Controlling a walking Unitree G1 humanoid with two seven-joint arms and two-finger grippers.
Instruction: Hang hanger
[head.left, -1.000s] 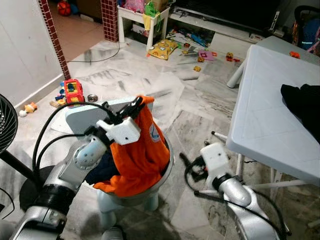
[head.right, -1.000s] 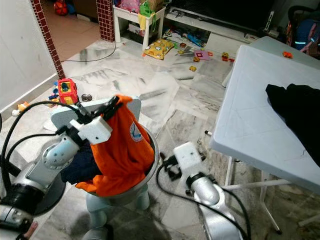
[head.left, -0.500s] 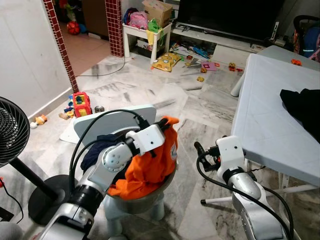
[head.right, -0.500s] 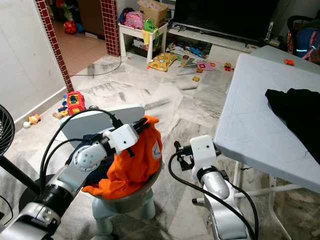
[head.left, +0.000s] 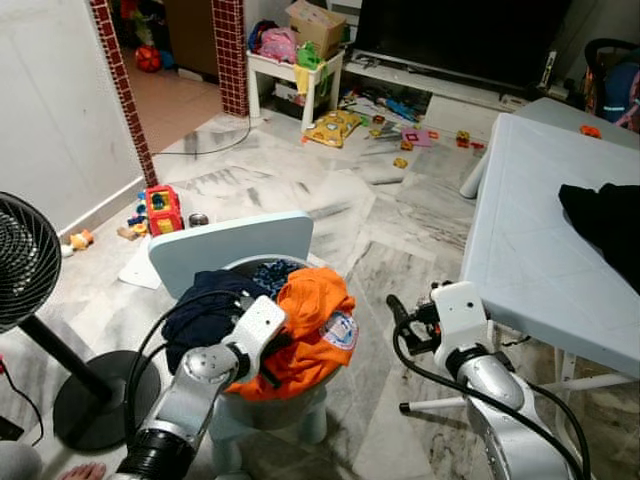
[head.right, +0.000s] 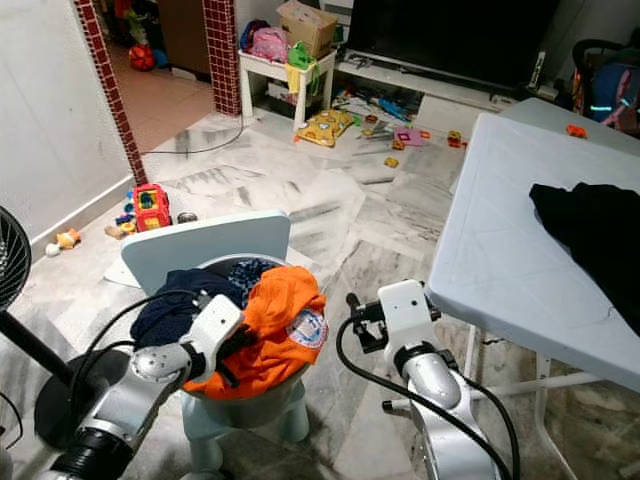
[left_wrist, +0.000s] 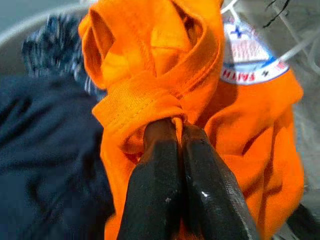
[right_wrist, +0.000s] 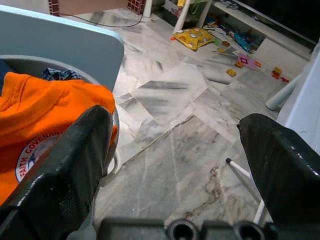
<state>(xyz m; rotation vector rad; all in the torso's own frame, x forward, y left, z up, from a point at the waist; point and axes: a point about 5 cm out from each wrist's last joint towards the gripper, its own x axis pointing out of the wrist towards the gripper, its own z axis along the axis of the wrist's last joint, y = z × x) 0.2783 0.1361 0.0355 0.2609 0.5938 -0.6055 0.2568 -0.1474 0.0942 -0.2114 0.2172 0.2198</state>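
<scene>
The left gripper (left_wrist: 175, 131) is pinching one orange shirt (head.left: 312, 325) in closed jaws, over one basin (head.right: 255, 405); the right gripper (right_wrist: 175, 145) is hovering with jaws spread wide, holding nothing.

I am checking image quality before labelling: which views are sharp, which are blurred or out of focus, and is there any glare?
Left and right eye views: evenly lit, sharp; mild sheen on the marble floor. Left wrist view: the left gripper and orange shirt fairly sharp, the dark clothes soft. Right wrist view: near fingers slightly blurred, floor clear.
</scene>
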